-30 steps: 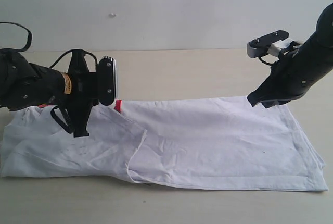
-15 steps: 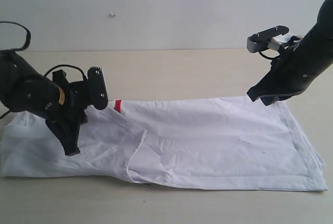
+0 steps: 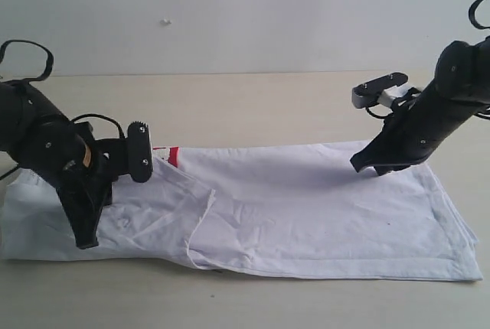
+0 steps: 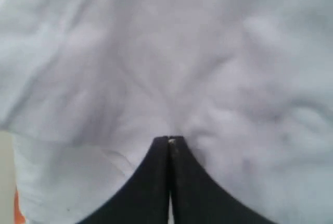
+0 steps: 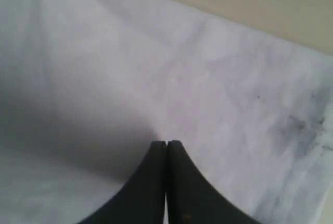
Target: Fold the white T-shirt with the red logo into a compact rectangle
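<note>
**White tee laid out long, both grippers down on it**

The white T-shirt [image 3: 306, 206] is stretched across the middle of the table [image 3: 253, 99] as a long, low band, soft cotton rumpled into shallow creases. A loose flap is folded over left of centre. On the right the stitched hem runs in a straight double line, with layered edges peeking out at the corner. Only a sliver of the red logo [image 3: 173, 154] shows, poking up at the far edge on the left side.

Now the arms. The left gripper [image 4: 170, 140] points steeply down onto the shirt's left end, its black fingers pressed together, tips on puckered cloth. Whether any fabric is caught between them, I cannot tell. The right gripper [image 5: 166, 143] comes in at a slant over the far right part of the shirt, fingers likewise together, tips at the smooth white surface near the far edge. A few dark specks dot the cloth by the hem there.

The table is matte pale beige and bare around the shirt, with a plain white wall [image 3: 245, 8] behind.
</note>
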### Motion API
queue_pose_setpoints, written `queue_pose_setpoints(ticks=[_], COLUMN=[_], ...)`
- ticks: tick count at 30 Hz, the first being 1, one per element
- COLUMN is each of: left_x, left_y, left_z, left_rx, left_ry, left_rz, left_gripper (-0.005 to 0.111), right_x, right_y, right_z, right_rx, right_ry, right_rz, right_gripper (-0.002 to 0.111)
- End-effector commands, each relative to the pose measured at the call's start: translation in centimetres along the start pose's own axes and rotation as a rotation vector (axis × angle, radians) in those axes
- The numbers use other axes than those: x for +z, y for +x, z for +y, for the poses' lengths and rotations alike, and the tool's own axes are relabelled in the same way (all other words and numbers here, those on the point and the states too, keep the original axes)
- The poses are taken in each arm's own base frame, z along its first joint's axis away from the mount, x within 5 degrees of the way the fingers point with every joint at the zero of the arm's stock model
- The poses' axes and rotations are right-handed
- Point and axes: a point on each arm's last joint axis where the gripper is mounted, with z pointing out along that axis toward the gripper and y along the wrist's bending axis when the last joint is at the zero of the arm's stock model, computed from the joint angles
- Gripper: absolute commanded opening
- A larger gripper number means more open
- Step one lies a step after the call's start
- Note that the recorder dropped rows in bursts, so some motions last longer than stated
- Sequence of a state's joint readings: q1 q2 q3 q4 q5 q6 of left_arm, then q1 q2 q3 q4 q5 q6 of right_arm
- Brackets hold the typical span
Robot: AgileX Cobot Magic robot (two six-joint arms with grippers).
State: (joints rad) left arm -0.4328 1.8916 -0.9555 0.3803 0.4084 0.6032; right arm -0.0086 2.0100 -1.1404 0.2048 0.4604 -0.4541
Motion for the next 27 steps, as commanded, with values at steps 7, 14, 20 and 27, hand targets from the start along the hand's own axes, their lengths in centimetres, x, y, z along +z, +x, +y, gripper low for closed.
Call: queue_pose_setpoints(ticks=[7, 14, 20, 27], left_x=[-0.9, -1.5, -3.5, -2.6], left_y=[1.3, 1.9, 1.7, 3.4], left_z=[-2.1, -2.4, -2.0, -5.0], left_rx=[0.06, 0.07, 0.031, 0.012], left_ry=[0.232, 0.28, 0.25, 0.46], left_rz=[0.149, 0.205, 0.161, 0.293], left_gripper=[0.0, 0.0, 0.0, 0.0], right_x=[2.4, -0.1, -1.7, -1.8], right_y=[0.3, -1.5, -2.1, -2.0], right_z=[-0.3, -0.4, -0.3, -0.2], right_rx=[-0.023, 0.015, 0.032, 0.042], right_ry=[0.022, 0.012, 0.013, 0.002], right_rz=[0.005, -0.023, -0.071, -0.051], right_gripper=[0.0, 0.0, 0.0, 0.0])
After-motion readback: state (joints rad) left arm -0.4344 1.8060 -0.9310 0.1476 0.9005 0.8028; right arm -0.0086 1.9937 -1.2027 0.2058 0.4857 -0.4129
